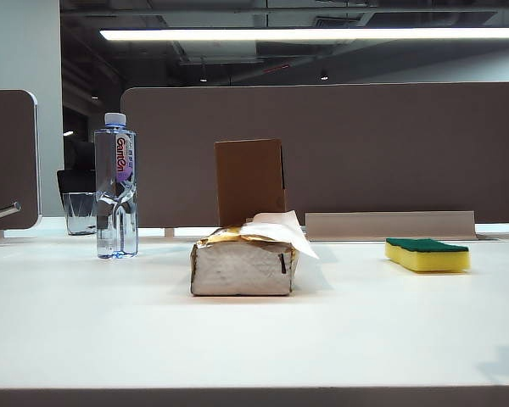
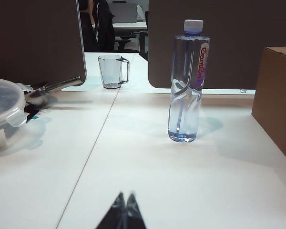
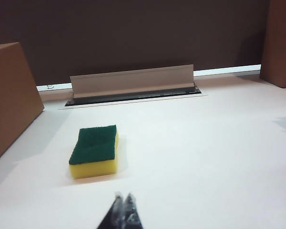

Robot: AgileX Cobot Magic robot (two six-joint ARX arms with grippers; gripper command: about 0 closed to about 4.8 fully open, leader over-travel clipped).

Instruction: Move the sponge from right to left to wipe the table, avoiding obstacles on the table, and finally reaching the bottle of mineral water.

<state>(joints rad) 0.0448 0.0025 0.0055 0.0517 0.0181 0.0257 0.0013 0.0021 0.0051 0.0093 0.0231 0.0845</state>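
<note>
- A clear glass mug (image 1: 80, 212) stood at the far left of the table (image 1: 254, 331), behind the table's back edge, with its handle seen in the left wrist view.
- Just beside it and nearer the camera, the bottle of mineral water (image 1: 116, 185) stood upright with its white cap on and its dented waist showing.
- In the left wrist view a lidded clear container (image 2: 5, 102) and a metal handle (image 2: 55, 88) lay off to one side of the bottle, well apart from it.
- The left gripper (image 2: 124, 212) hung well above table height short of the bottle, its two fingertips pressed together with nothing between them.
- Near the middle, the tissue pack (image 1: 243, 264) lay flat with white tissue sticking out of its top.
- The upright cardboard box (image 1: 249, 181) stood right behind the tissue pack; whether the two touched could not be told.
- A long grey cable flap (image 1: 390, 225) ran along the back edge of the table, right of the box.
- The sponge (image 1: 427, 254) lay on the right side of the table, green scouring face up, well apart from the tissue pack and untouched.
- The right gripper (image 3: 123, 210) hovered well above table height, well back from the sponge, its fingertips closed on each other and holding nothing.
</note>
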